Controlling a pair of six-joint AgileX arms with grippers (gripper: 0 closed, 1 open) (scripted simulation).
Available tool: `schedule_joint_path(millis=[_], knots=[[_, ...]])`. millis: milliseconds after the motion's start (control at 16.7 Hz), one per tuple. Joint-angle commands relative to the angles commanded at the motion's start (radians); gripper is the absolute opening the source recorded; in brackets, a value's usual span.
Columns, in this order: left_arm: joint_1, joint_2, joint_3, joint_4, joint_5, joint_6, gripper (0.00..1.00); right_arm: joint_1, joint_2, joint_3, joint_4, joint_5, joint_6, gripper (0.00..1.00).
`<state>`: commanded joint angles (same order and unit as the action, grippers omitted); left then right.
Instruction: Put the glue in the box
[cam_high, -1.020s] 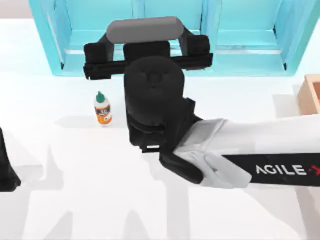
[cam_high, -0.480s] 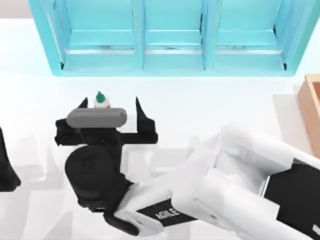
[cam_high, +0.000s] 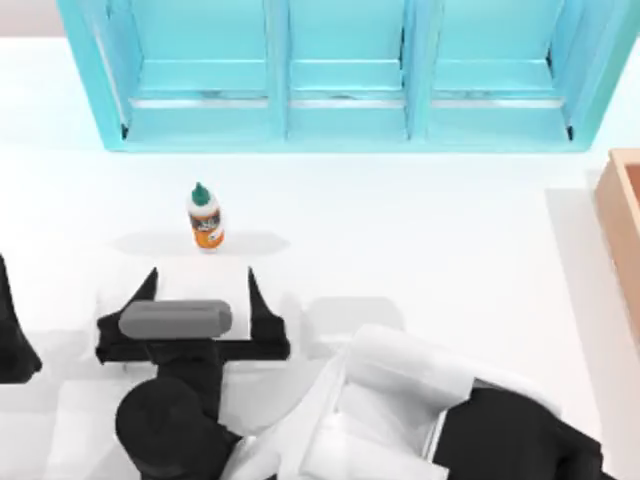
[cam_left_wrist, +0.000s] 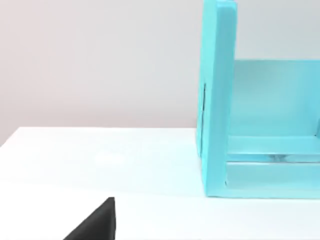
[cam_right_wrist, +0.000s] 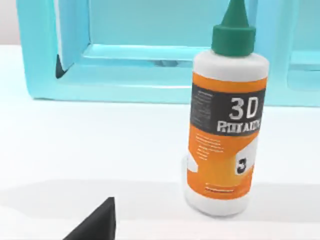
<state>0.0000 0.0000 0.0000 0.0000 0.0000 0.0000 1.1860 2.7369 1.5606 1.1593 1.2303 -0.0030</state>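
The glue (cam_high: 205, 217) stands upright on the white table, left of centre and in front of the turquoise shelf. It is a small bottle with a green cap and an orange label. My right gripper (cam_high: 200, 292) is open just in front of the bottle, its two black fingers pointing toward it with the gap in line with it, not touching. In the right wrist view the glue (cam_right_wrist: 224, 115) looms close, and one black fingertip (cam_right_wrist: 97, 223) shows at the frame's edge. The wood-coloured box (cam_high: 622, 215) sits at the table's right edge. My left arm (cam_high: 12, 340) is parked at the far left.
A large turquoise three-compartment shelf unit (cam_high: 340, 120) spans the back of the table; the left wrist view looks at its end wall (cam_left_wrist: 217, 100). The right arm's white forearm (cam_high: 420, 420) crosses the front of the table.
My right gripper has swept from in front of the shelf leftward, then back toward the table's front, passing over the glue. The bottle has not moved.
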Motion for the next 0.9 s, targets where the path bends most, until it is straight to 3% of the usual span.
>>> schedule_joint_path(millis=[480, 900], knots=[[0.0, 0.0, 0.0, 0.0, 0.0, 0.0, 1.0, -0.002, 0.01, 0.006, 0.002, -0.002, 0.0, 1.0], [0.0, 0.0, 0.0, 0.0, 0.0, 0.0, 1.0, -0.13, 0.103, 0.232, -0.118, -0.133, -0.007, 1.0]])
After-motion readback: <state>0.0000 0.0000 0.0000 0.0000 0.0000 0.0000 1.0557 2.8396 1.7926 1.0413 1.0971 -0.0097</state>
